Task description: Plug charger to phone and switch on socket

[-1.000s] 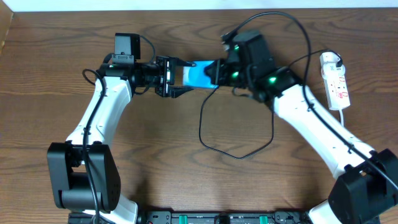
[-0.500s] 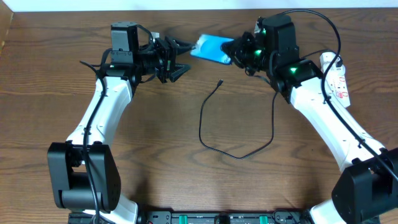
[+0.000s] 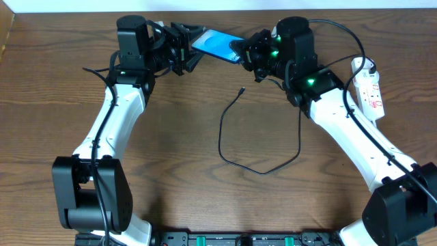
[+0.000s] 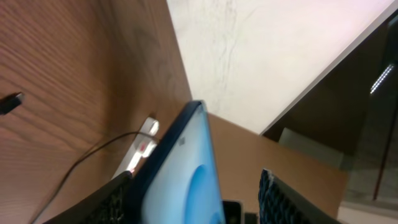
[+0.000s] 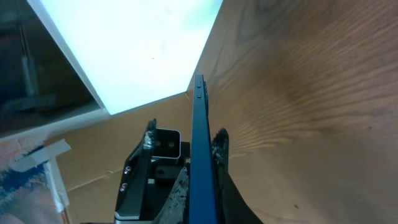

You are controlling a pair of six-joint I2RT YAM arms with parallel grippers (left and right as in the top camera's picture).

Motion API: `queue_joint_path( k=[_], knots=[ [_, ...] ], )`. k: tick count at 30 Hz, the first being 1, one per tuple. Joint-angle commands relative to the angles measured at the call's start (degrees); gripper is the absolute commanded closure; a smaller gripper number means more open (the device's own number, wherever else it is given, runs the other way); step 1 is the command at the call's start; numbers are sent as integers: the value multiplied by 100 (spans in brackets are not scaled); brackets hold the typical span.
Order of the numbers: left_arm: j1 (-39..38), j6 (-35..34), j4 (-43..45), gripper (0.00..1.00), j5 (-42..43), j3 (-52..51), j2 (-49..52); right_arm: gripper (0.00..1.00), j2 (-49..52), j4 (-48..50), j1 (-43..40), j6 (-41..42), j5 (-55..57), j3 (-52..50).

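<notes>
The right gripper [image 3: 237,52] is closed on one end of the phone [image 3: 218,43], top centre. The left gripper [image 3: 196,45] is open, fingers straddling the other end. The charger [image 3: 220,140] lies unplugged mid-frame. The socket [image 3: 369,92] sits at the right edge.

The white left arm [image 3: 113,119] and white right arm [image 3: 348,130] are reaching inward to the slim blue-screened phone [image 3: 217,43], the right gripper [image 3: 240,51] pinching one end, the left gripper [image 3: 196,44] gaping around the other.

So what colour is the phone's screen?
Bright blue-cyan; the phone shows it best in the overhead view.
</notes>
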Motion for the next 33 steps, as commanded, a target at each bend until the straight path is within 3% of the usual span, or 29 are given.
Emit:
queue_joint_path(
  k=[1, 12, 26, 33],
  knots=[
    [-33, -271, 59, 39, -162, 52, -114, 99, 26, 94, 59, 378, 59, 96],
    [-363, -396, 59, 50, -225, 52, -111, 99, 26, 151, 63, 496, 28, 96],
    [-365, -546, 59, 92, -199, 52, -111, 99, 26, -66, 63, 348, -33, 94],
    [-365, -697, 61, 93, -157, 52, -114, 99, 26, -356, 81, 341, -31, 92]
  ],
)
